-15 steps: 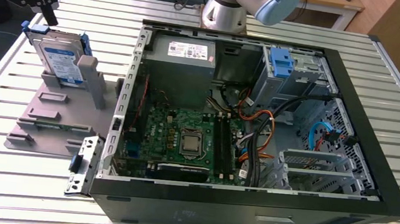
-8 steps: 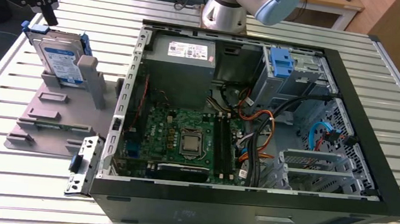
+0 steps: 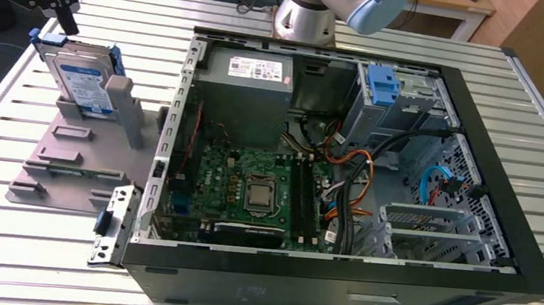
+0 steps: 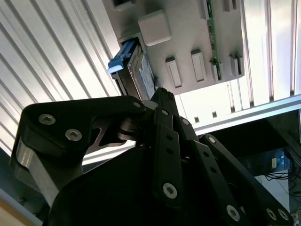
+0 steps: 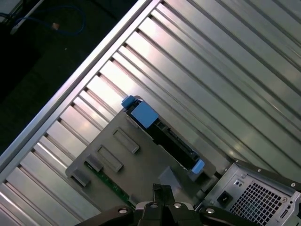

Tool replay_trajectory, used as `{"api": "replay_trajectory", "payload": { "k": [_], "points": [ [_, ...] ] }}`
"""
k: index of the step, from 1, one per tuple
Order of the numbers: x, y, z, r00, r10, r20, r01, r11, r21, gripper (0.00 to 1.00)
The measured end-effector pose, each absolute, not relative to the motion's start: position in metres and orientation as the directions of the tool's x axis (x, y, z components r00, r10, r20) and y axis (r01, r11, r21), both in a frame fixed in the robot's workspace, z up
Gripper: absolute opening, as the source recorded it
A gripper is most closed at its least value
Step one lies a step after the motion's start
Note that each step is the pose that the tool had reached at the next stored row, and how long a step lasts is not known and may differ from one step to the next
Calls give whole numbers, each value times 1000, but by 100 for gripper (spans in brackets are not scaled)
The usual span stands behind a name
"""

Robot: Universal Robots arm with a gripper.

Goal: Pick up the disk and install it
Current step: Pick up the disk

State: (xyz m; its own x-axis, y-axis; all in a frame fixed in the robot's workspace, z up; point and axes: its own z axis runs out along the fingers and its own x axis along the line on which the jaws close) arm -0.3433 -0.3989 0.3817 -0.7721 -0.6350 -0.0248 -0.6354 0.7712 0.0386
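Observation:
The disk [image 3: 81,82] stands on edge in a grey holder [image 3: 68,151] at the exterior view's left, its blue-and-white label facing out and a blue bracket around its edges. My black gripper [image 3: 68,26] hangs just above the disk's upper end, apart from it and shut on nothing. In both wrist views the shut gripper [image 4: 160,92] [image 5: 162,189] points toward the disk [image 4: 141,70] [image 5: 164,136], seen edge-on with its blue bracket beside the grey holder [image 4: 188,42] [image 5: 131,165].
An open computer case [image 3: 518,244] lies flat on the slatted metal table [image 3: 23,248], right of the holder. Inside it are a motherboard [image 3: 248,188], a grey power supply box [image 3: 243,82], cables, and a drive cage with a blue latch [image 3: 382,84]. The arm's base [image 3: 305,21] stands behind the case.

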Motion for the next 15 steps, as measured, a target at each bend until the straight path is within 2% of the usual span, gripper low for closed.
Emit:
{"api": "replay_trajectory", "payload": {
  "k": [15],
  "points": [
    [-343,-399,382,-750,-660,-25,-661,749,39,11]
  ]
}}
